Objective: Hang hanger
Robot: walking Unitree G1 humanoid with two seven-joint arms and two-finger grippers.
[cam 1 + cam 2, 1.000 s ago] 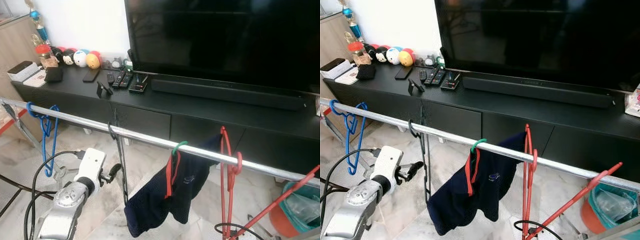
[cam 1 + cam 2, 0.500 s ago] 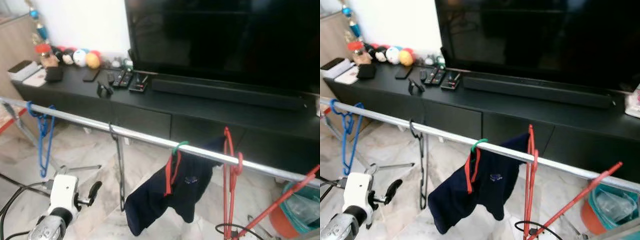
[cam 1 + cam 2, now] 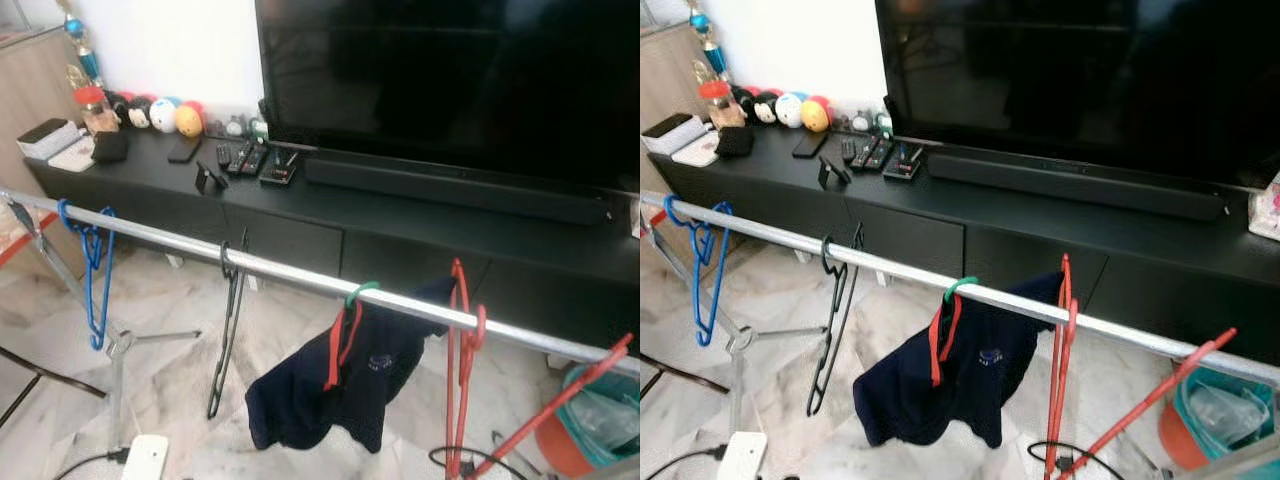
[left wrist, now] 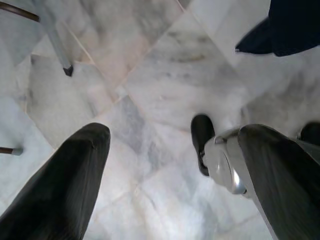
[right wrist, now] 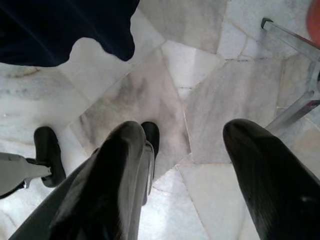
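2 grippers, left and right, hang spread; black hanger on rail.

A silver rail slants across the room and carries 1 blue hanger, 1 black hanger, 1 green-hooked hanger holding a dark navy garment, and what look like 2 red hangers, the outer one tilted.
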